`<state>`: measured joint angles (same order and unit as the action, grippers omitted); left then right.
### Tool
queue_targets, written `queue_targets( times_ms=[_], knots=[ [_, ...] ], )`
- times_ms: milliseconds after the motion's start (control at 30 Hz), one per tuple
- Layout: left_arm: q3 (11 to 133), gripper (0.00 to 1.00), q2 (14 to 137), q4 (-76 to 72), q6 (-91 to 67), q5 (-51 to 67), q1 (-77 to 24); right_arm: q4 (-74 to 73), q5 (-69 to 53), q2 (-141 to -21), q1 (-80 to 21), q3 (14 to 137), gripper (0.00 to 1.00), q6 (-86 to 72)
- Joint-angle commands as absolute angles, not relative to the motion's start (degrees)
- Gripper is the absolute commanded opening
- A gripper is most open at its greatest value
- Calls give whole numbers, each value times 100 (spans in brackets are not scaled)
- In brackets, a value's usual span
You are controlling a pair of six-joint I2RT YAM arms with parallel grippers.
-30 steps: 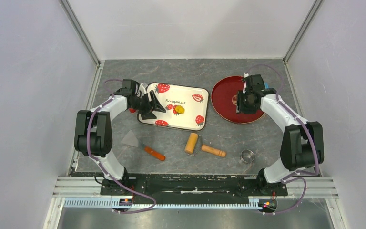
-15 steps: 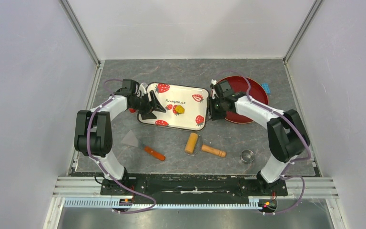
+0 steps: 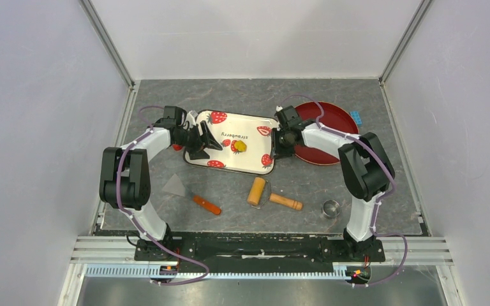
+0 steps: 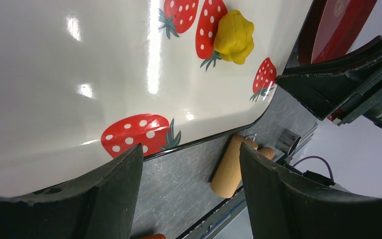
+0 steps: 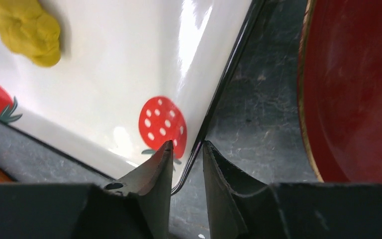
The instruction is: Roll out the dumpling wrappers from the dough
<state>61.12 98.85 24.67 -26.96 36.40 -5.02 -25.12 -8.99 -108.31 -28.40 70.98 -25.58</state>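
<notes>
The dough (image 3: 240,146) is a small yellow lump in the middle of the white strawberry tray (image 3: 255,124); no dumpling wrappers are in view. My left gripper (image 3: 196,143) hovers open at the tray's left edge, nothing between its fingers (image 4: 114,199); its wrist view shows the dough (image 4: 234,37) far across the tray (image 4: 54,74). My right gripper (image 3: 279,141) sits at the tray's right edge. Its jaws (image 5: 187,149) stand narrowly apart astride the tray's dark rim (image 5: 224,84), one finger over the tray, one outside. The dough (image 5: 24,30) lies far from them.
A red plate (image 3: 328,137) lies just right of the tray, close beside the right gripper. Nearer the arms lie a wooden roller (image 3: 256,190), a metal ring cutter (image 3: 330,208) and a scraper (image 3: 178,186) with an orange handle. A small blue piece (image 3: 356,117) sits at the plate's back-right edge.
My right arm has swung left from over the red plate to the tray's right edge, and its jaws have narrowed. The left arm and the dough have not moved.
</notes>
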Motion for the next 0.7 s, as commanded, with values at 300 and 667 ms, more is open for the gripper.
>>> queue_targets(
  times_ms=[300, 667],
  knots=[
    [6275, 75, 9701, 2308, -2460, 3831, -529, -3233, 399, -11871, -2856, 8694, 20, -2104],
    [6278, 75, 9709, 2310, -2443, 3841, -519, -3296, 688, -11631, -2542, 8359, 14, -1983]
  ],
)
